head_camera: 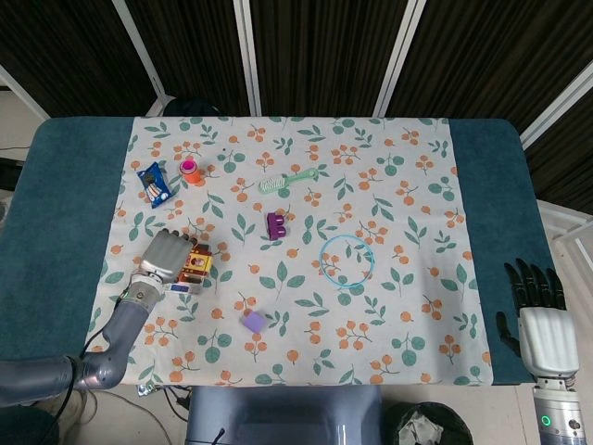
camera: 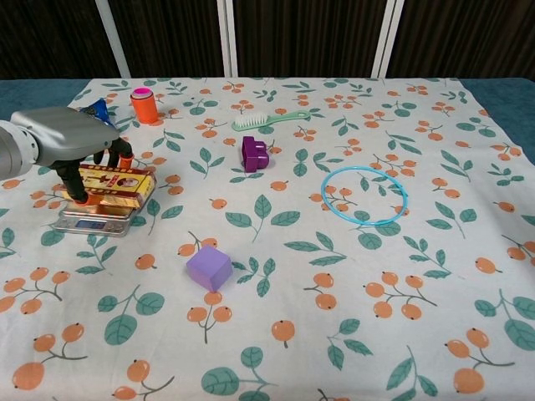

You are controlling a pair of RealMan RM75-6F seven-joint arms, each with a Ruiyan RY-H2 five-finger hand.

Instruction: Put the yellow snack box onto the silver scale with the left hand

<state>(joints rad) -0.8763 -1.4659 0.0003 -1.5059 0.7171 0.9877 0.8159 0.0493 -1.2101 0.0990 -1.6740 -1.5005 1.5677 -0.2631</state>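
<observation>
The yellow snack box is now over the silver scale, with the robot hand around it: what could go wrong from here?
1. The yellow snack box nearly covers the silver scale, so it could settle off centre and tip when freed.
2. The left robot hand has its fingers over the box; as they open they may drag it off.
3. A shove could slide the scale on the cloth.

text: none legible | yellow snack box [camera: 111, 184]: print too small to read | silver scale [camera: 96, 220]: display unreadable
</observation>
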